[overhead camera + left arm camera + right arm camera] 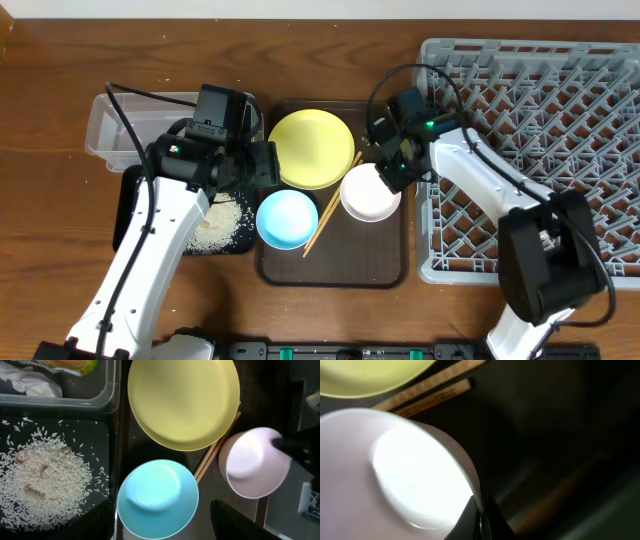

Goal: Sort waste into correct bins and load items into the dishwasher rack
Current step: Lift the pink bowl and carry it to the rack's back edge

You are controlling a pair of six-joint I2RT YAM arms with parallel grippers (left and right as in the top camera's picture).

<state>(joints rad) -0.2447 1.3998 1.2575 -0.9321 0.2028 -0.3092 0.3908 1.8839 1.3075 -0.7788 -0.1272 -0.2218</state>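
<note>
Scanning overhead from the left: found clear tub (140, 125) at 10 o'clock of the serving tray (385, 266), snack wrapper (70, 364) inside it. Logged black tray (128, 210) directly at the tub's 6 o'clock, carrying the rice (222, 222). Placed left gripper (265, 165) over the seam between black tray and serving tray. Found it part open; saw nothing held.

Recorded on the serving tray: yellow plate (311, 148) at 12 o'clock, blue bowl (286, 218) at 7 o'clock, chopsticks (332, 205) lying along the 1-to-7 o'clock line between the two bowls, white bowl (370, 195) at 3 o'clock.

Found right gripper (398, 172) pinching the white bowl's rim on its 2 o'clock side, rim caught in the pinch in the wrist view. Judged the right arm far the nearer. Marked dishwasher rack (540, 150) at 3 o'clock of the bowl, just beside the serving tray's right edge, no dishes seen in it.

Judged next move: lift clear of tray lip and rack wall, then carry toward 3 o'clock. Flagged chopsticks close at the bowl's 9 o'clock as a snag risk.
</note>
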